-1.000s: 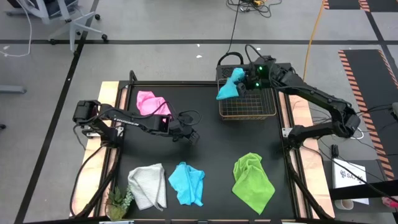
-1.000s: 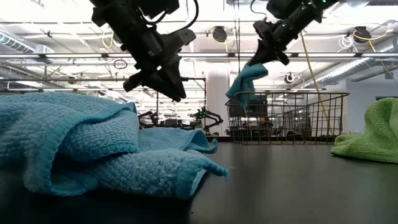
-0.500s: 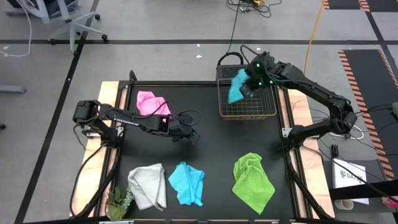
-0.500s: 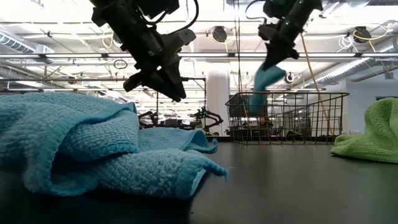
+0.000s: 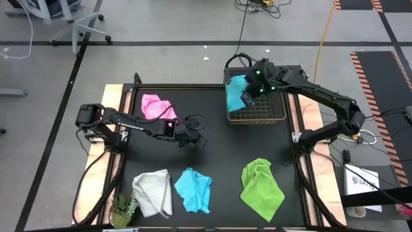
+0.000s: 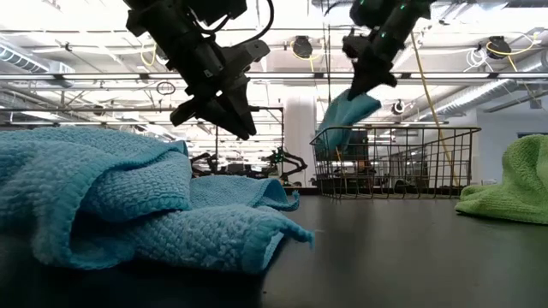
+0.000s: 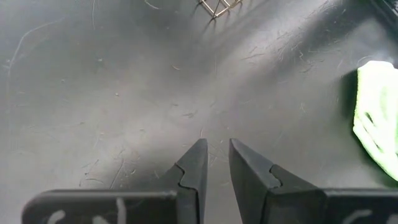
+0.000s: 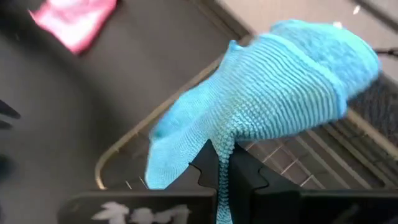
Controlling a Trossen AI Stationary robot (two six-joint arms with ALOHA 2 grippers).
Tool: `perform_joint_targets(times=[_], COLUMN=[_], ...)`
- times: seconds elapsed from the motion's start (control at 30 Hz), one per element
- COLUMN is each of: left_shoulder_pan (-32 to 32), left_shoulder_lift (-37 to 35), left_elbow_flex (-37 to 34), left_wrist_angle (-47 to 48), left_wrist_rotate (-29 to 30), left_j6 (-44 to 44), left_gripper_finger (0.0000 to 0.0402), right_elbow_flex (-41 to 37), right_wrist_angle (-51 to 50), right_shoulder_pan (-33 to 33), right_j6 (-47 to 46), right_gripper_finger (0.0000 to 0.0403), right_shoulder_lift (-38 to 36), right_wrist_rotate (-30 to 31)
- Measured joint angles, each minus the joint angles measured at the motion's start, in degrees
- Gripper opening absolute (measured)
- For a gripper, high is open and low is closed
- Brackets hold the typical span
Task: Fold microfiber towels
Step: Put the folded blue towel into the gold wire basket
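Note:
My right gripper (image 5: 247, 98) is shut on a light blue towel (image 5: 234, 89) above the far left corner of a wire basket (image 5: 256, 120). In the low view the towel (image 6: 347, 113) spreads out below the gripper (image 6: 360, 84). Four more towels lie loose on the black mat: pink (image 5: 158, 106), white-grey (image 5: 153, 192), light blue (image 5: 193, 190) and lime green (image 5: 262, 187). My left gripper (image 5: 200, 142) hovers over the mat's middle, its fingers (image 7: 194, 163) a narrow gap apart with nothing between them. My right gripper pinches a bunched part of the light blue towel (image 8: 225, 144) between its two fingers, which slant downward. The rest of the cloth fans out beyond the fingertips, slack. Its lower end (image 6: 328, 139) reaches the basket's rim; whether it rests there I cannot tell.
The wire basket (image 6: 402, 162) stands at the far right of the mat. A small green plant (image 5: 122, 207) sits at the near left corner. Bare mat (image 5: 219, 154) lies between the left gripper and the near row of towels.
My right gripper has moved slightly toward the table's near edge over the basket and tipped further downward, still shut on the light blue towel. The towel first swung straight down into the basket and now flares out toward the basket's left side.

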State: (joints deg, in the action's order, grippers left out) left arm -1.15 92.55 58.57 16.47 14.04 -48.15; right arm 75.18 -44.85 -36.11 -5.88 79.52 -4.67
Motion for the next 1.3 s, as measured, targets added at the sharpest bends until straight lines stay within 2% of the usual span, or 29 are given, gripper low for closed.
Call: perform_joint_targets(times=[0.23, 0.43, 0.53, 0.63, 0.77, 1.1, 1.3], left_shoulder_pan=[0.0, 0.0, 0.0, 0.0, 0.0, 0.1, 0.1], left_shoulder_lift=[0.0, 0.0, 0.0, 0.0, 0.0, 0.0, 0.0], left_elbow_flex=[0.0, 0.0, 0.0, 0.0, 0.0, 0.0, 0.0], left_wrist_angle=[0.0, 0.0, 0.0, 0.0, 0.0, 0.0, 0.0], left_wrist_rotate=[0.0, 0.0, 0.0, 0.0, 0.0, 1.1, 1.0], left_j6=[-0.3, -0.6, -0.6, -0.6, -1.0, -1.5, -1.9], left_gripper_finger=[0.0067, 0.0067, 0.0067, 0.0067, 0.0067, 0.0067, 0.0067], right_elbow_flex=[0.0, -0.1, -0.1, -0.1, -0.2, -11.8, -17.1], right_wrist_angle=[-3.4, -3.1, -0.3, 1.1, -0.8, 7.8, 8.4], right_shoulder_pan=[0.6, 0.3, 0.3, 0.3, 0.5, 1.3, -1.0], right_j6=[2.2, 2.4, 2.1, 0.5, -0.9, -4.5, -4.4], right_gripper_finger=[0.0000, 0.0000, 0.0000, 0.0000, 0.0000, 0.0000, 0.0000], right_shoulder_lift=[6.4, 8.6, 8.3, 7.7, 7.9, 8.1, 8.1], right_wrist_rotate=[1.8, 3.3, 2.8, -1.1, -1.3, -1.4, 1.1])
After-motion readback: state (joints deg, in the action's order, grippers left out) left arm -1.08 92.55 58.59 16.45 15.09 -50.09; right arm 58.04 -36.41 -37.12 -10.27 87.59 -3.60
